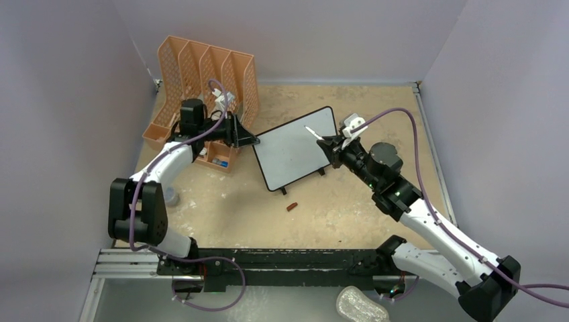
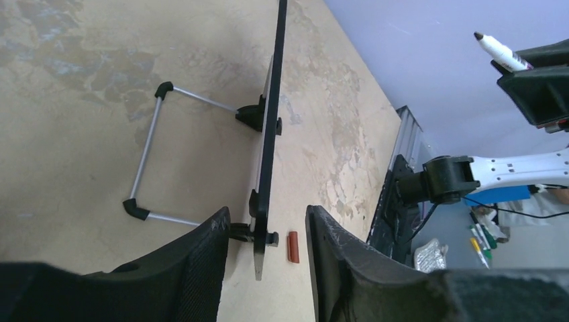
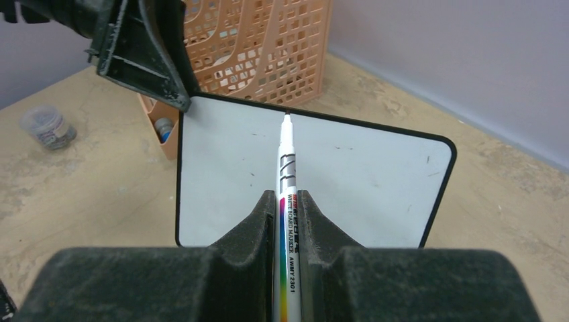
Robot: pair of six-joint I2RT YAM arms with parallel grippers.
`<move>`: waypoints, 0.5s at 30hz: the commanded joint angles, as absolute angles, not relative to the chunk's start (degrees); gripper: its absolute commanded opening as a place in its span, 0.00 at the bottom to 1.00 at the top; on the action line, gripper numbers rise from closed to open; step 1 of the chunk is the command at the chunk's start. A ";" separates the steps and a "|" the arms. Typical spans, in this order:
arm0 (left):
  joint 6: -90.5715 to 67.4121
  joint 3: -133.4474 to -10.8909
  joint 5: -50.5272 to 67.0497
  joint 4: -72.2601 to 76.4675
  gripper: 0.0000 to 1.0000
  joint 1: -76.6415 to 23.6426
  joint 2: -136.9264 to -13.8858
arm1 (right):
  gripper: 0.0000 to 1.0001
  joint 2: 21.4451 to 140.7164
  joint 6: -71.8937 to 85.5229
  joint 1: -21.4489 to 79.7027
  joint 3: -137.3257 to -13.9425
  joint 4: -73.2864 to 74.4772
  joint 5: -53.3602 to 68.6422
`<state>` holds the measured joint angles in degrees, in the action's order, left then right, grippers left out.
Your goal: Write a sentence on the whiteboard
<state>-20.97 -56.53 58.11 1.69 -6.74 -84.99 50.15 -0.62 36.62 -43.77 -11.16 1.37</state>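
While our right gripper [image 3: 288,204] squeezes the marker [image 3: 286,154] tight, the pen's tip points at the top edge of the whiteboard [image 1: 292,151], which stands in the middle of the top view. Our left gripper [image 2: 265,225] has its jaws partly wide around the board's left edge, with a gap on each side.
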 commanded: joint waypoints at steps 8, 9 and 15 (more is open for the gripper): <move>-22.14 -60.32 67.88 8.57 0.22 -5.92 -89.97 | 0.00 52.65 -0.59 36.61 -46.10 -15.73 6.77; -21.88 -60.15 68.16 8.59 0.20 -5.78 -89.80 | 0.00 52.91 -0.55 36.65 -46.15 -15.69 6.95; -21.24 -58.60 70.73 9.13 0.05 -3.56 -88.70 | 0.00 54.40 -0.47 36.66 -46.91 -15.66 8.19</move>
